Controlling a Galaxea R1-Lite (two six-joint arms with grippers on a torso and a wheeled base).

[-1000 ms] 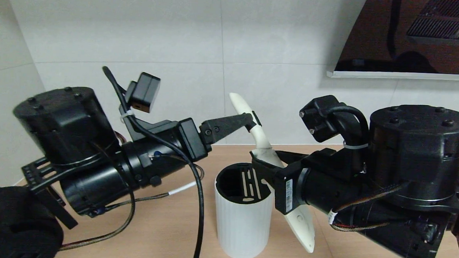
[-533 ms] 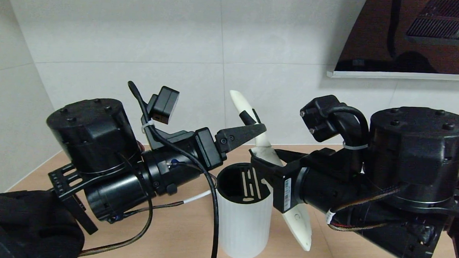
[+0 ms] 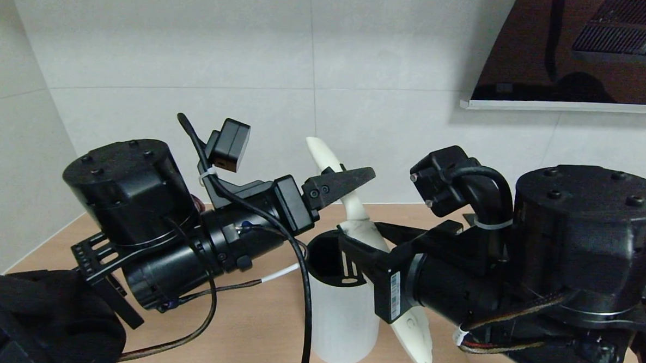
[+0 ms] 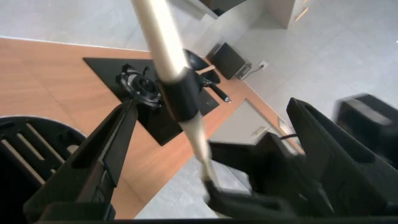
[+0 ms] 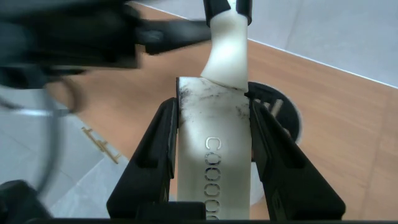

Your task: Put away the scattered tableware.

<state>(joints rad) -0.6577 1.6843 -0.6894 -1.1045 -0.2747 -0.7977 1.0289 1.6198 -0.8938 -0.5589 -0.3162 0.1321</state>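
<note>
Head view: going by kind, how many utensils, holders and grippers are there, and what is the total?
White sheathed knife: 1
White utensil holder with black slotted top: 1
Grippers: 2, the left gripper open around the handle, the right gripper shut on the blade end
Total: 4

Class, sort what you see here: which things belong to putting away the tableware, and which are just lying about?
Part of the job: sheathed knife, gripped by the right claw; left claw, open around its handle; white holder below.

Just there: stove; hood; counter.
</note>
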